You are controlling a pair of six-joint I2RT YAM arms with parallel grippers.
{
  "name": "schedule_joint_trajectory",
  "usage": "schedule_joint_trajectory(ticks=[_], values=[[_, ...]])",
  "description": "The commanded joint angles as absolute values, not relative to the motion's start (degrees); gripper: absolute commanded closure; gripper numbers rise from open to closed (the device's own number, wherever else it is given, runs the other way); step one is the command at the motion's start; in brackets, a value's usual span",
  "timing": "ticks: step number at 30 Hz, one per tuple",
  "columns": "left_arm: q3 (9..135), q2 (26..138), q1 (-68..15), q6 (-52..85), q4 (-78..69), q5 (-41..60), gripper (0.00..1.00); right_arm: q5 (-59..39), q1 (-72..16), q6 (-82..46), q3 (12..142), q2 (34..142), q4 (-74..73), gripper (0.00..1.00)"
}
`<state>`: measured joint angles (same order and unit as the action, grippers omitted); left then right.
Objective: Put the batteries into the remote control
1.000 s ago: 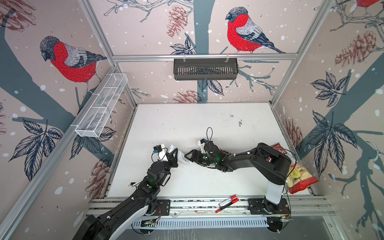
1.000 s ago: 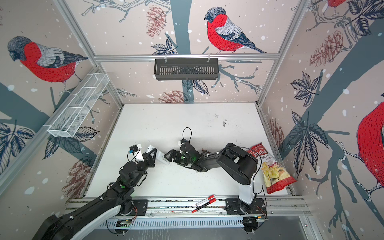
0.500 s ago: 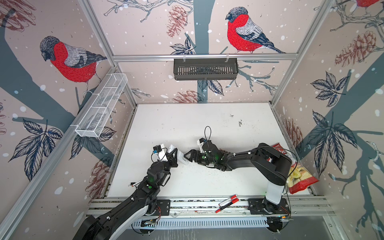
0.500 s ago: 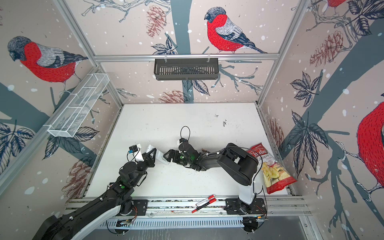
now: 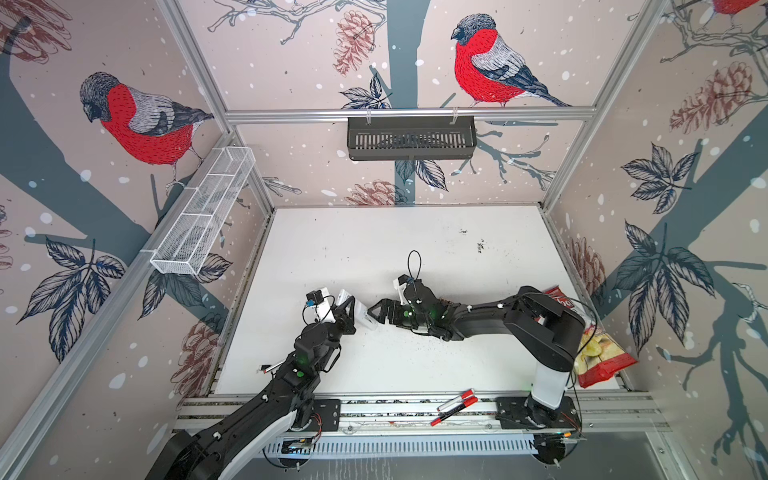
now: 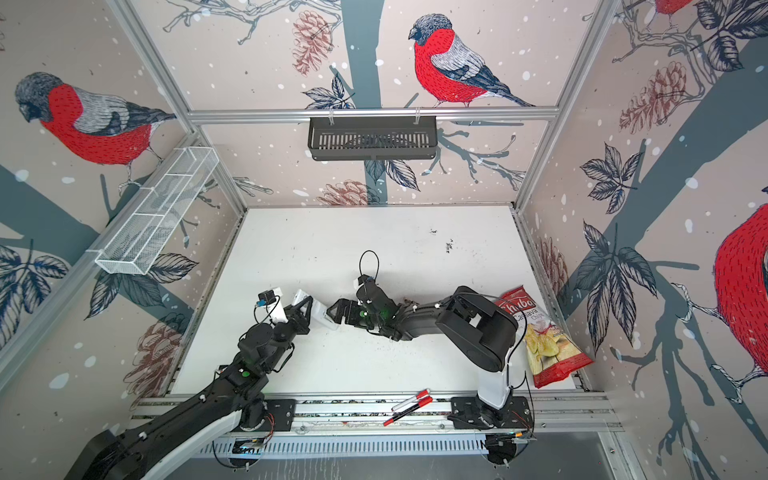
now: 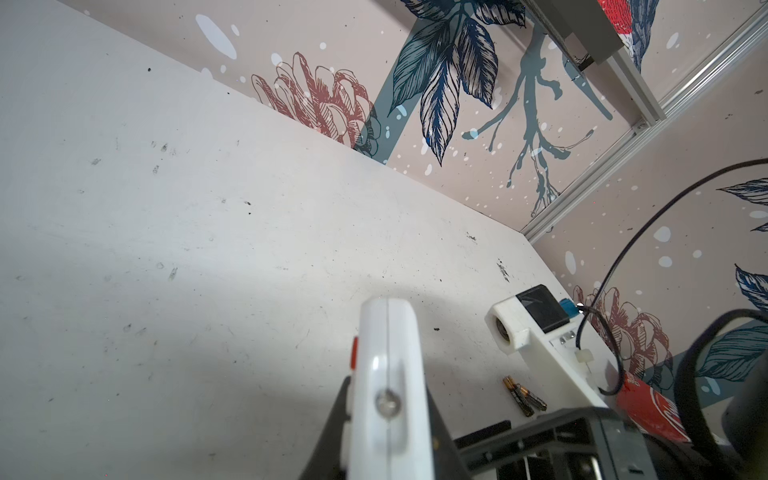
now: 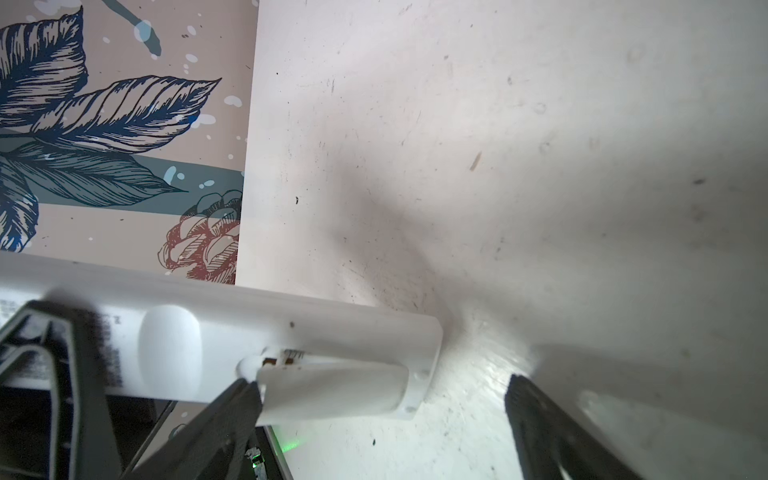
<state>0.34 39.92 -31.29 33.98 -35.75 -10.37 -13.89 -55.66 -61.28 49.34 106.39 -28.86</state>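
Remote control point(image 5: 368, 321) sits clamped in the left gripper point(image 5: 350, 311), its battery cover point(image 8: 332, 386) seemingly ajar. Right gripper point(image 5: 379, 312) gapes wide beside its end; batteries point(image 7: 524, 400) lie on the table point(image 5: 374, 241).

My left arm point(image 5: 291, 374): black, white shell, green lights.
My right arm point(image 5: 544, 328): black, white upright link.
My left tool point(image 5: 353, 306), right tool point(image 5: 374, 313): black, triangular.
My cameras point(image 5: 321, 305): white, looped black cables.

White remote control point(image 8: 316, 332) held aloft, back cover point(image 8: 332, 390) ajar, two dark copper-tipped batteries point(image 7: 524, 400) side by side on tabletop point(image 7: 208, 249)
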Motion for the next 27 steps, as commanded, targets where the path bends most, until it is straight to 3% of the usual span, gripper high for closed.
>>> schedule_joint_trajectory(ticks=[1, 27], values=[[-4.9, 40.2, -31.2, 31.6, -36.1, -10.1, 1.0, -11.3, -55.4, -60.3, 49.3, 105.8, -27.2, 0.04], [-5.1, 39.9, -31.3, 31.6, -36.3, -9.8, 1.0, -13.8, -56.2, -54.8, 51.0, 106.0, -28.3, 0.02]])
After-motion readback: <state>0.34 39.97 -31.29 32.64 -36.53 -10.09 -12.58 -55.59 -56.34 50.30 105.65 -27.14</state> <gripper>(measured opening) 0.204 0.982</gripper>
